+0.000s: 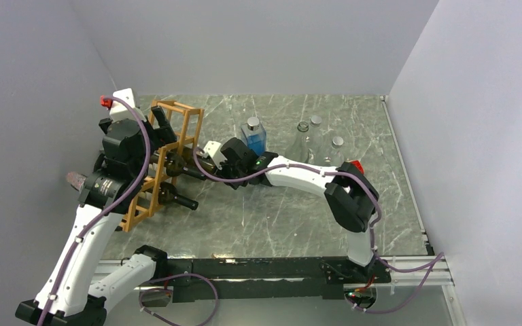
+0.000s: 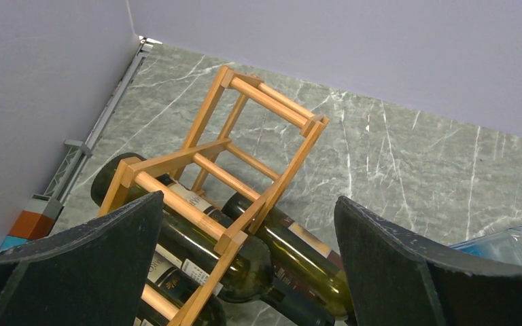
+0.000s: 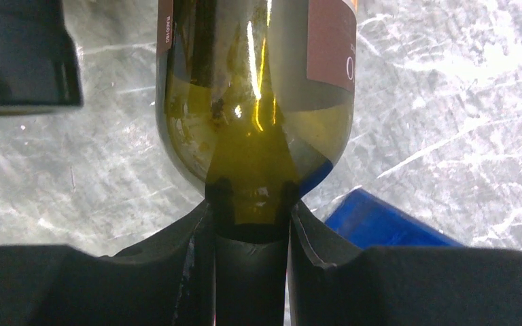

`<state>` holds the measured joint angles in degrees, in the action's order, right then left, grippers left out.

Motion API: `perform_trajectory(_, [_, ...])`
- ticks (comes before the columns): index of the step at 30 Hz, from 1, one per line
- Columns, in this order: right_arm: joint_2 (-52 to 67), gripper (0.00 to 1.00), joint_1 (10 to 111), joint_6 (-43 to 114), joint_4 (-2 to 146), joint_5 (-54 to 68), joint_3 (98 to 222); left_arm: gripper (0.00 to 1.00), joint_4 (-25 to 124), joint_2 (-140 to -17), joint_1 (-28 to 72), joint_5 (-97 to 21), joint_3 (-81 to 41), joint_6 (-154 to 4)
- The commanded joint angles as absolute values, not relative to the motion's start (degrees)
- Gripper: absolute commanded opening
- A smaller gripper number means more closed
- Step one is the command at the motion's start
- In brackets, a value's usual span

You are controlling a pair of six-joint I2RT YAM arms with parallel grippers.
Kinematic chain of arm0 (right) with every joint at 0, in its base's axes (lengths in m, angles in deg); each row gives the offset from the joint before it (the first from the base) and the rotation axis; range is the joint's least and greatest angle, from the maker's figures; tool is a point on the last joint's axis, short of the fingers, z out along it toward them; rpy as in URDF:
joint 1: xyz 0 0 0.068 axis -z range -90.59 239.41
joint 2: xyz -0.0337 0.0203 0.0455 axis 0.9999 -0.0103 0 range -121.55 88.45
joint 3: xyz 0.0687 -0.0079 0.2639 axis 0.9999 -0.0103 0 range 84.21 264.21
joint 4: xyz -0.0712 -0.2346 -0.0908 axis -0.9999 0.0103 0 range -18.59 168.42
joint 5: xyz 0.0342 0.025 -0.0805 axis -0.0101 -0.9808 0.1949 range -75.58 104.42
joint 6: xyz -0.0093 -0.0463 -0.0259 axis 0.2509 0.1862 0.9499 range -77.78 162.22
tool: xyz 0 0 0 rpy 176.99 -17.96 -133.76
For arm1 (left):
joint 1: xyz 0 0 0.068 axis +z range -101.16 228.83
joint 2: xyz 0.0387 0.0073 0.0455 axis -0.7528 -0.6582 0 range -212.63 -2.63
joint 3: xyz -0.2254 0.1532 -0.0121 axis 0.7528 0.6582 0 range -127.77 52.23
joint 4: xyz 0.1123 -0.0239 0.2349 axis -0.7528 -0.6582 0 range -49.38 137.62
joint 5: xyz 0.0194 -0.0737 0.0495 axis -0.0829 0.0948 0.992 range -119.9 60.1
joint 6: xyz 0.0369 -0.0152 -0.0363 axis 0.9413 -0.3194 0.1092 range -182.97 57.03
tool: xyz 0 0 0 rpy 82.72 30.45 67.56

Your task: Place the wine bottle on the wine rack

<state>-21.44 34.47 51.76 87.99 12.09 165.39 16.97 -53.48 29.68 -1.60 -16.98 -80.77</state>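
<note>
The orange-brown wooden wine rack (image 1: 177, 119) stands at the left of the table, and shows from above in the left wrist view (image 2: 265, 102). My right gripper (image 1: 223, 165) is shut on the neck of a green wine bottle (image 1: 180, 165). That bottle lies level, with its base end inside a rack cell. In the right wrist view the fingers (image 3: 197, 258) clamp its neck below a maroon label (image 3: 329, 47). The same bottle (image 2: 306, 251) also shows in the left wrist view. My left gripper (image 1: 163, 139) is open and empty, over the rack's far end.
Two more dark bottles (image 2: 197, 231) (image 1: 177, 198) lie in lower rack cells. A blue square bottle (image 1: 253, 136) and clear glass bottles (image 1: 319, 142) stand right of the rack at the back. Grey walls close in the left, back and right sides.
</note>
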Motion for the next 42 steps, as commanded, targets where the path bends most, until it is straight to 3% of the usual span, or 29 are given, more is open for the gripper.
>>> perform_trajectory(1, [-21.4, 0.0, 34.9, 55.3, 77.6, 9.2, 170.9, 0.99, 19.1, -53.2, 30.3, -2.8, -16.2, -81.6])
perform_trajectory(42, [-37.4, 0.0, 36.3, 54.1, 75.5, 0.9, 189.8, 0.99, 21.1, -51.8, 31.7, -4.9, -13.0, -80.3])
